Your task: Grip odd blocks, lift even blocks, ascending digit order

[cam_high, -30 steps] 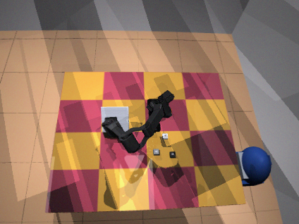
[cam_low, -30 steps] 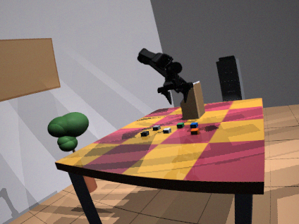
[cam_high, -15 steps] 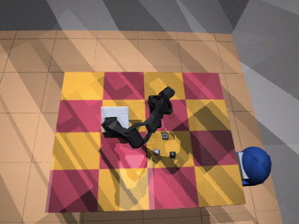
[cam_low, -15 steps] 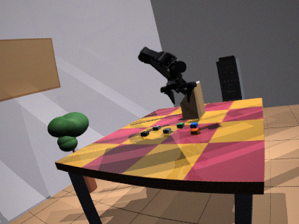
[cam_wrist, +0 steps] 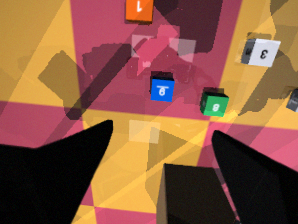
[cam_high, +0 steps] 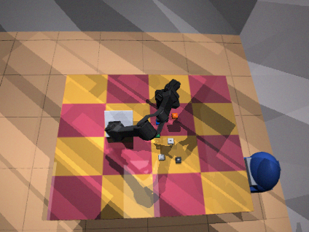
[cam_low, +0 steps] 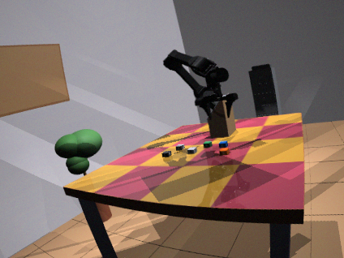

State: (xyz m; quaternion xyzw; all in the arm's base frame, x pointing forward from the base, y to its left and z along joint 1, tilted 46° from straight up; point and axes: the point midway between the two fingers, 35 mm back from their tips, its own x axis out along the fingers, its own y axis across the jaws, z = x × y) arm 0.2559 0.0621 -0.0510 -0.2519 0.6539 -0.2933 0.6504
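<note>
Where checkered table [cam_high: 84, 197] [cam_low: 264, 178] [cam_wrist: 30, 117] spreads, orange block [cam_high: 175, 115] [cam_low: 224, 151] [cam_wrist: 139, 11] rests

Seen from the top, six small blocks lie apart on the red-and-yellow chequered table [cam_high: 80, 193] [cam_low: 264, 182] [cam_wrist: 30, 115]. The orange cube-shaped block [cam_high: 175, 115] [cam_low: 224, 151] [cam_wrist: 139, 10] lies right of the blue cube-shaped block [cam_high: 157, 122] [cam_low: 223, 144] [cam_wrist: 162, 89]. Before the blue one is the green cube-shaped block [cam_high: 157, 136] [cam_low: 208, 144] [cam_wrist: 215, 103], with the white cube-shaped block [cam_high: 170, 141] [cam_low: 191, 150] [cam_wrist: 262, 52] to its right. Nearest the front, the grey cube-shaped block [cam_high: 161, 157] [cam_low: 180, 147] [cam_wrist: 294, 100] lies left of the black cube-shaped block [cam_high: 178, 160] [cam_low: 166, 154].
</note>
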